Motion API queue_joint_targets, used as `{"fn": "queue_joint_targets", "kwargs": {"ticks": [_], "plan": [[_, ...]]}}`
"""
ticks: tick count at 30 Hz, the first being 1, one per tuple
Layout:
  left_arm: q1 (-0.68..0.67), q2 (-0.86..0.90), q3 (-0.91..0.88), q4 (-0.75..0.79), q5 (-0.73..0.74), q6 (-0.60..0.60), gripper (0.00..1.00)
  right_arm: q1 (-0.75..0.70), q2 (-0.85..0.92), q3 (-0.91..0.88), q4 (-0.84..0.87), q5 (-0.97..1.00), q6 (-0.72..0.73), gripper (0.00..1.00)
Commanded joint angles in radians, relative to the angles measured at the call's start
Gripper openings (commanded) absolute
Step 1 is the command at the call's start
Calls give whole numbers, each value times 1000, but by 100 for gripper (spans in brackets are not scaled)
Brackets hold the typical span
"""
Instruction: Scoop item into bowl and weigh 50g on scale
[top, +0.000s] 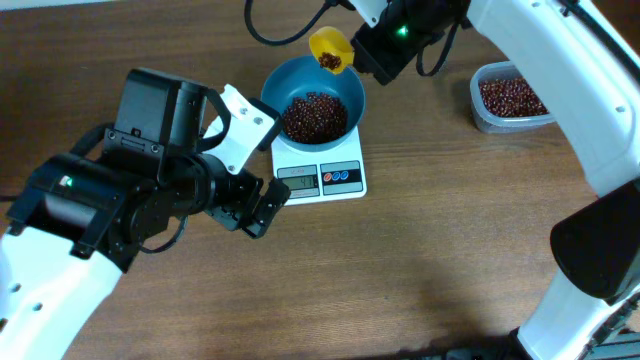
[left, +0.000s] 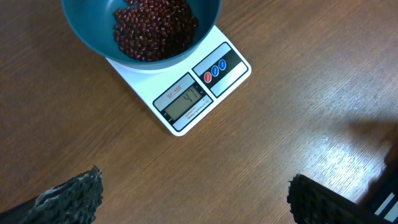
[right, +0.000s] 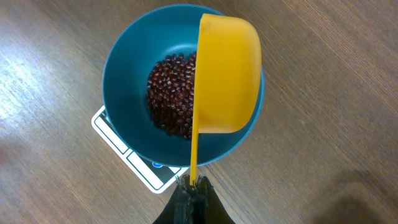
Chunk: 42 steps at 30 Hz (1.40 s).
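Your main risk here is overshoot. Your right pincer (right: 193, 185) is clamped on the handle of the yellow scoop (right: 227, 74), which hangs tilted over the bowl (right: 121, 81). The overhead view shows beans (right: 168, 99) lying in the scoop as well. The display (left: 185, 101) on the scale (left: 233, 68) seems to read a figure in the high forties, though the digits are small. If so, tipping the whole load at once would likely carry you past the target, so let them trickle.

The scoop sits toward one side of the bowl, and its edge looks close to or beyond the rim. A quick roll of the wrist could send beans onto the desk (top: 450, 230). Letting the scoop rest on the bowl would also falsify the reading.

Your left pincer (left: 193, 199) is spread wide and holds nothing. It hovers to the left of the scale and well above it, where a drift forward would pass over it.

The beans are small, dark reddish-brown and glossy, and they lie as a loose heap in the bottom of the teal bowl. The bowl sits on the white scale and overhangs it. More beans fill the clear tub (top: 478, 100), well off to the side.
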Motion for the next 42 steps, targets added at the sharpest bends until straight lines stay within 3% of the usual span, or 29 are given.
{"fn": "queue_joint_targets", "kwargs": {"ticks": [1,42], "plan": [[2,2,16,1,11,16,99,8,-34,5,2,27,-6,4],[2,2,16,1,11,15,99,81,-52,13,17,122,1,4]]}}
